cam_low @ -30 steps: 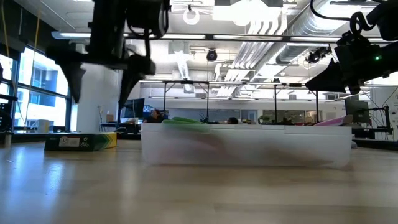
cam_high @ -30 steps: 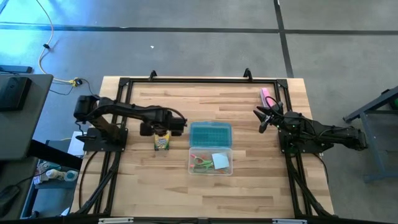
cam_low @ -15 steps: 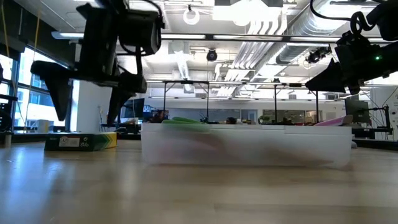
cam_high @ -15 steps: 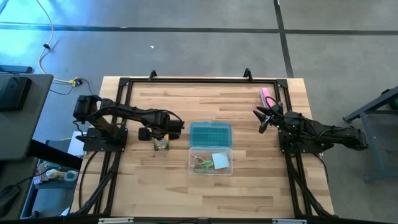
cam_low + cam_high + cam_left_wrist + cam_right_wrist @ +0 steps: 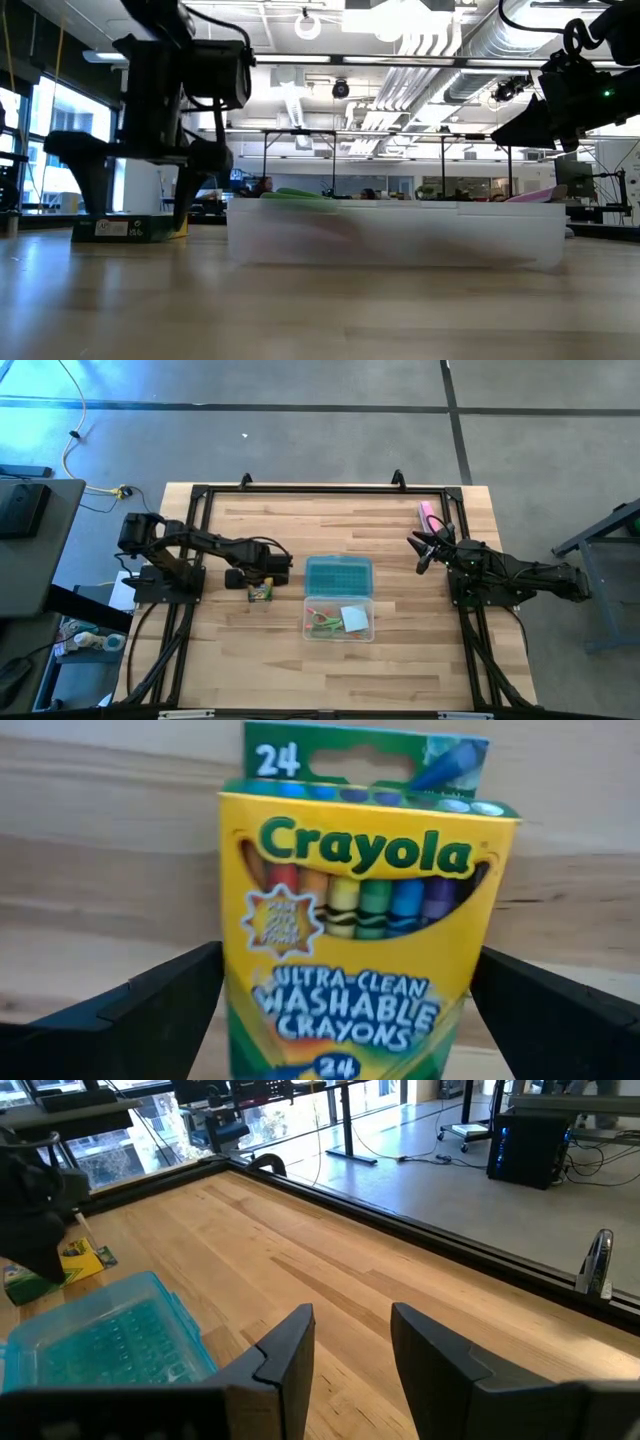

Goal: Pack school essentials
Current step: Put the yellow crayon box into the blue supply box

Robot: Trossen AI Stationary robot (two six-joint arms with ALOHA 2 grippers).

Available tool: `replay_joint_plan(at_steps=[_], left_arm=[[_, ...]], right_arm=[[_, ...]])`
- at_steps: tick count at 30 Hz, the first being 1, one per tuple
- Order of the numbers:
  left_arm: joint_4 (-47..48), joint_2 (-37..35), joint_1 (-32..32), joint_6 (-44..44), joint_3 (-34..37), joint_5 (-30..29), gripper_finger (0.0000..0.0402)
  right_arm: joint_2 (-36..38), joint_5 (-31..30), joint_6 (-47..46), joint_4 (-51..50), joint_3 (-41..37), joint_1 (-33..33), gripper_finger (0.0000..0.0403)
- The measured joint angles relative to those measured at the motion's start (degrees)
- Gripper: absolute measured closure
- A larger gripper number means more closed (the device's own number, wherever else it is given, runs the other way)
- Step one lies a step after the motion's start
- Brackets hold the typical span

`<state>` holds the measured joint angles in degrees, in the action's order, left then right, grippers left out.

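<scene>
The yellow-green crayon box [image 5: 355,930] lies flat on the wooden table, printed face up, left of the clear case [image 5: 338,616]. My left gripper [image 5: 347,960] points down over it, open, with one finger on each long side of the box [image 5: 130,228] and its tips low beside it. I cannot see either finger touching the box. Green-handled scissors [image 5: 321,623] and a light-blue pad [image 5: 354,619] lie inside the case. At the table's right side my right gripper [image 5: 350,1330] waits open, holding nothing.
The case's teal lid [image 5: 338,574] lies folded open on its far side. A pink oblong block [image 5: 427,512] rests at the far right corner. A black frame [image 5: 300,488] runs along the table's edges. Bare wood lies in front of the case.
My left gripper has come down over the crayon box, staying open, until its fingers stand low on either side of it. The box has not moved.
</scene>
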<state>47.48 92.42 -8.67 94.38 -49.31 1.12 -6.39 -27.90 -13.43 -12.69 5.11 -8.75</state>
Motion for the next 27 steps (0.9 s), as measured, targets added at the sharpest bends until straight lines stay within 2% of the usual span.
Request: replay_joint_plan(at_steps=[6,13,27], left_arm=[[-6.5,-0.3,0.0,-2.3,4.0,0.2,0.0002],[-7.3,-0.2,0.0,-8.2,4.8,0.4,0.0005],[-6.8,-0.7,0.0,-14.9,4.9,0.4,0.0081]], right_arm=[[0.0,0.0,0.0,0.0,0.0,0.0,0.0277],[0.0,0.0,0.0,0.0,0.0,0.0,0.0277],[0.0,0.0,0.0,0.0,0.0,0.0,0.0277]])
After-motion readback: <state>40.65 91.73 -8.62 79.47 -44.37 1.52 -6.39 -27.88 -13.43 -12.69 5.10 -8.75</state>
